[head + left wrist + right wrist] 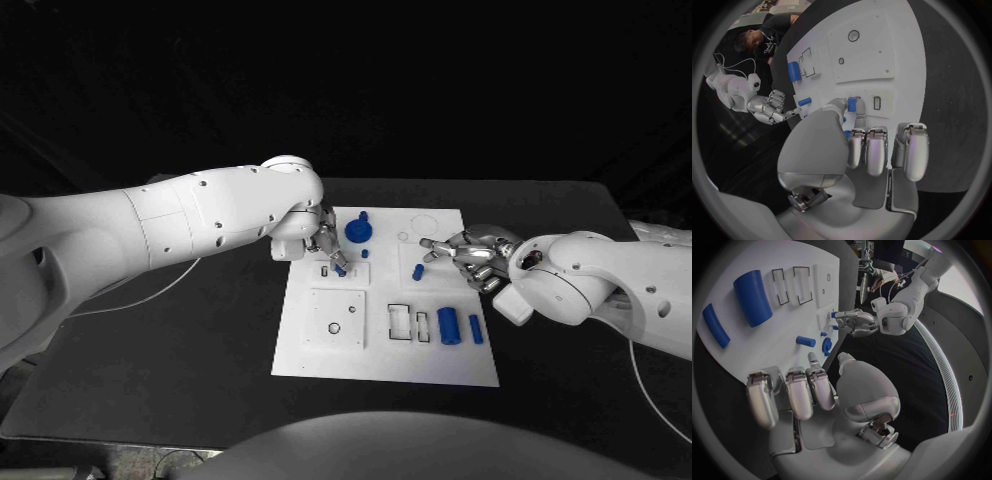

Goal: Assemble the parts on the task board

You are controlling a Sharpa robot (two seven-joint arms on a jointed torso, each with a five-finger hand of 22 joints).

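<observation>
Black tabletop [173, 340] and a dark background surround the white task board [387, 352]. Over the board's far left part, the left robot hand [326, 240] pinches a small blue peg [340, 268] between thumb and a fingertip, the peg pointing down at the small raised plate there; in the left wrist view the peg [852, 104] sits just beside a narrow rectangular slot [877, 102], so the grasp looks meant for lowering it into a seat. The right robot hand [464, 252] hovers at the board's right edge with its fingers loosely curled and nothing in them, seemingly waiting. Just beside it lies a short blue pin [418, 271], free on the board. Farther out, a round blue part [358, 232] rests near the far edge, while a thick blue cylinder [449, 325] and a slimmer blue rod [476, 328] lie side by side near two outlined rectangular recesses [408, 321], probably staged for later fitting.
</observation>
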